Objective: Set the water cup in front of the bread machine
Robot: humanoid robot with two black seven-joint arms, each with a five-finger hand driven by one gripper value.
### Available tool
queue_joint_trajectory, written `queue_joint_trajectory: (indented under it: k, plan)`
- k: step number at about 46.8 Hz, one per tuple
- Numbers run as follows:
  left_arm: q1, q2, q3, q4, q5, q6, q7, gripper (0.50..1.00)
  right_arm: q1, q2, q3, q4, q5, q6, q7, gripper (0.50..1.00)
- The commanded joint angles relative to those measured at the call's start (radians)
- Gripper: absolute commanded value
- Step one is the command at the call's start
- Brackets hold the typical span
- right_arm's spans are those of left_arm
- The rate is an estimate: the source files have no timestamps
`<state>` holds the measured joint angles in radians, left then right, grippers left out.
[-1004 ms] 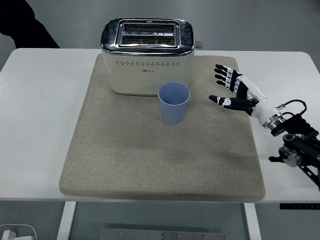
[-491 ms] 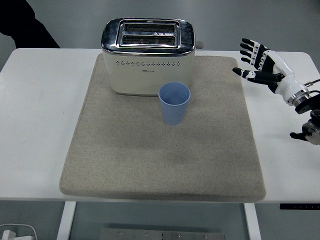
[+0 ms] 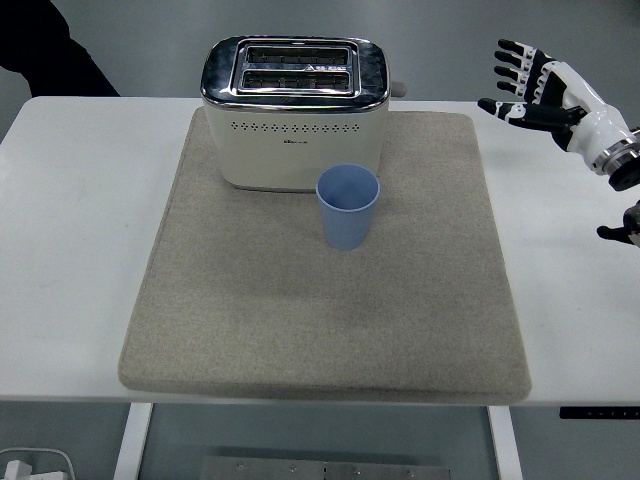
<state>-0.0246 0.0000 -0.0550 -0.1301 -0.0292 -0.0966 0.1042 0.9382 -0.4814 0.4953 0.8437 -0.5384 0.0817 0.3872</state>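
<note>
Water cup (image 3: pixel 348 207) stands upright on the mat (image 3: pixel 250 300), just in front of the bread machine (image 3: pixel 295 110). Our right hand (image 3: pixel 540 85) is well right of it, fingers spread, holding nothing; still moving away.

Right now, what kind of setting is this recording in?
Probably a lab or test bench staged as a kitchen: a toaster and blue cup sit on a beige mat over a plain white table, against a bare grey floor.
</note>
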Motion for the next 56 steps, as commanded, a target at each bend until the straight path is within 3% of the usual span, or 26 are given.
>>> queue_joint_trajectory:
  k: [1, 29, 34, 39, 48, 56]
  plan:
    - [0.000, 0.000, 0.001, 0.000, 0.000, 0.000, 0.000, 1.000, 0.017, -0.003, 0.008, -0.005, 0.000, -0.002, -0.021, 0.932]
    - [0.000, 0.000, -0.003, 0.000, 0.000, 0.000, 0.000, 1.000, 0.027, -0.095, 0.068, -0.028, 0.017, 0.013, -0.054, 0.932]
    - [0.000, 0.000, -0.005, 0.000, 0.000, 0.000, 0.000, 1.000, 0.028, -0.092, 0.069, -0.034, 0.009, 0.050, -0.062, 0.932]
    - [0.000, 0.000, -0.005, 0.000, 0.000, 0.000, 0.000, 1.000, 0.030, -0.083, 0.091, -0.049, -0.002, 0.082, -0.116, 0.932]
    - [0.000, 0.000, -0.005, 0.000, 0.000, 0.000, 0.000, 1.000, 0.025, -0.057, 0.218, -0.071, -0.116, 0.182, -0.229, 0.932]
    - [0.000, 0.000, -0.005, 0.000, 0.000, 0.000, 0.000, 1.000, -0.015, -0.036, 0.344, -0.071, -0.232, 0.262, -0.258, 0.932]
